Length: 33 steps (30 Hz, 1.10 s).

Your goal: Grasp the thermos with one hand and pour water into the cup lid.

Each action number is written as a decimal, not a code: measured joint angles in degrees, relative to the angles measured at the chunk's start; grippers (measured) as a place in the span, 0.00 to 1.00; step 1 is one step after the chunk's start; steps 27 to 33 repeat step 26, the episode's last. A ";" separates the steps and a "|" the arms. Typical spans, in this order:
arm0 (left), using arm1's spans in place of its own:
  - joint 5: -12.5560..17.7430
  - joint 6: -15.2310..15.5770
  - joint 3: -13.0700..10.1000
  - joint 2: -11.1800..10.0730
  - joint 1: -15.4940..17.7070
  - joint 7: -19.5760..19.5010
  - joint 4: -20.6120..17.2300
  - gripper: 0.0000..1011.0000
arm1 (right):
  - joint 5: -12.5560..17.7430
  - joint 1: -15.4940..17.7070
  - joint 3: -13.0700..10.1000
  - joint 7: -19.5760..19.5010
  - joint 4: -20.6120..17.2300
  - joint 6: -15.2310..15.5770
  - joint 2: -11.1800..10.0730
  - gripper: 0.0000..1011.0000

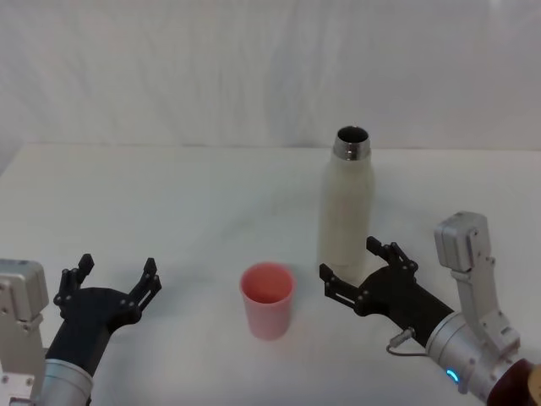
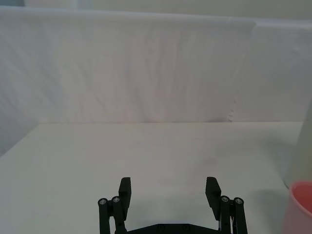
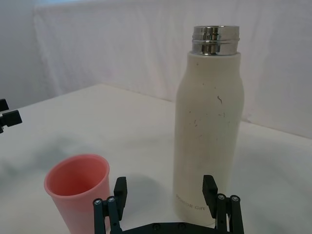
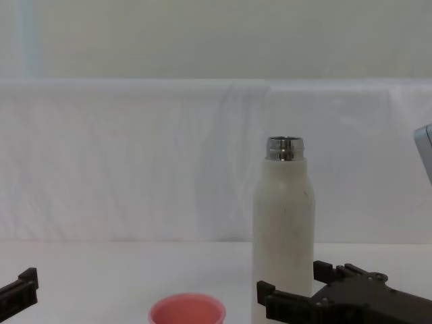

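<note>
**Open right gripper at the base of the upright thermos**

Nearest the robot, two black grippers sit low over the white table [image 1: 169, 211]. The left gripper [image 1: 115, 280] is at the near left, fingers spread wide and empty, well apart from both task things, its forearm angled up and inward from the lower left corner. The right gripper [image 1: 363, 271] reaches in from the lower right, its silver forearm slanting toward the table's middle; its jaws are released and wide apart, with nothing between them yet.

Between the grippers stands the small round salmon-pink cup lid [image 1: 268, 299], upright with its mouth facing up, near and to the left of the right gripper.

Just past the right gripper's fingertips stands the tall cream-white matte cylindrical thermos [image 1: 345, 207], its long axis vertical and its open shiny steel neck pointing straight up. In the right wrist view the thermos [image 3: 208, 136] sits toward one of the open fingers [image 3: 210, 191]; whether they touch cannot be told. The cup lid [image 3: 80, 187] is beside the other finger.
</note>
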<state>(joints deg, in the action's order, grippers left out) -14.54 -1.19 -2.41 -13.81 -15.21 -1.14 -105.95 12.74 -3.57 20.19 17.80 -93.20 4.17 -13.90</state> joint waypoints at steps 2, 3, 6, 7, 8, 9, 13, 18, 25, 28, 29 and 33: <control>0.00 0.00 0.00 0.00 0.00 0.00 0.00 0.99 | 0.00 0.02 -0.02 0.00 -0.08 0.00 0.00 0.99; 0.00 0.00 0.00 0.00 0.00 0.00 0.00 0.99 | 0.00 0.03 -0.03 0.00 -0.12 0.01 0.00 0.99; 0.00 0.00 0.00 0.00 0.00 0.00 0.00 0.99 | -0.02 0.07 -0.06 0.00 -0.23 0.04 -0.01 0.99; 0.00 0.00 0.00 0.00 0.00 0.00 0.00 0.99 | -0.02 0.08 -0.06 0.00 -0.25 0.05 -0.01 0.99; 0.00 0.00 0.00 0.00 0.00 0.00 0.00 0.99 | -0.02 0.09 -0.07 0.00 -0.30 0.08 -0.02 0.99; 0.00 0.00 0.00 0.00 0.00 0.00 0.00 0.99 | -0.03 0.10 -0.07 0.00 -0.32 0.09 -0.02 0.99; 0.00 0.00 0.00 0.00 0.00 0.00 0.00 0.99 | -0.07 0.13 -0.10 0.00 -0.43 0.15 -0.04 0.99; 0.00 0.00 0.00 0.00 0.00 0.00 0.00 0.99 | -0.12 0.16 -0.13 0.00 -0.49 0.19 -0.06 0.99; 0.00 0.00 0.00 0.00 0.00 0.00 0.00 0.99 | -0.16 0.19 -0.16 0.00 -0.55 0.23 -0.08 0.99; 0.00 0.00 0.00 0.00 0.00 0.00 0.00 0.99 | -0.17 0.20 -0.16 -0.01 -0.57 0.24 -0.09 0.99; 0.00 0.00 0.00 0.00 0.00 0.00 0.00 0.99 | -0.17 0.20 -0.16 -0.01 -0.57 0.24 -0.09 0.99; 0.00 0.00 0.00 0.00 0.00 0.00 0.00 0.99 | -0.17 0.20 -0.16 -0.01 -0.57 0.24 -0.09 0.99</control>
